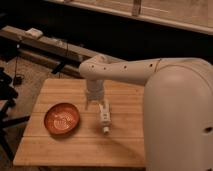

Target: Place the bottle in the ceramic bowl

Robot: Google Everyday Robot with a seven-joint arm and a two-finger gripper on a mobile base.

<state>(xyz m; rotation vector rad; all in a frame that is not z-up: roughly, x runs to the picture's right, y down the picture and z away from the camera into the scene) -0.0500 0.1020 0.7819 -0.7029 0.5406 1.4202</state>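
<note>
The bottle (104,116) lies on its side on the wooden table (75,150). It sits a little right of the table's middle, with its narrow cap pointing toward the near edge, about 6 o'clock. It looks small and slim, so I'd judge it light and stiff. Being smooth and round, it is likely to roll or slip sideways if nudged off-centre. The safest hold looks to be across the body at the label band, squeezing from 9 and 3 o'clock. The thin cap end offers little to hold.

The bowl (62,119) sits at about 9 o'clock from the bottle, close by but not touching it. It is empty, and its pale swirl shows inside. Being ceramic, it is hard and could chip, so the bottle should be lowered in rather than dropped. The bottle looks about as long as the bowl is wide, so it may end up leaning on the rim.

The gripper (94,104) hangs at the bottle's far end, about 11 o'clock from its middle and low over the table. It is partly spread, but I can't tell whether it touches the bottle. The white arm (125,72) reaches in from 3 o'clock. A dark rail (45,45) runs behind the table.
</note>
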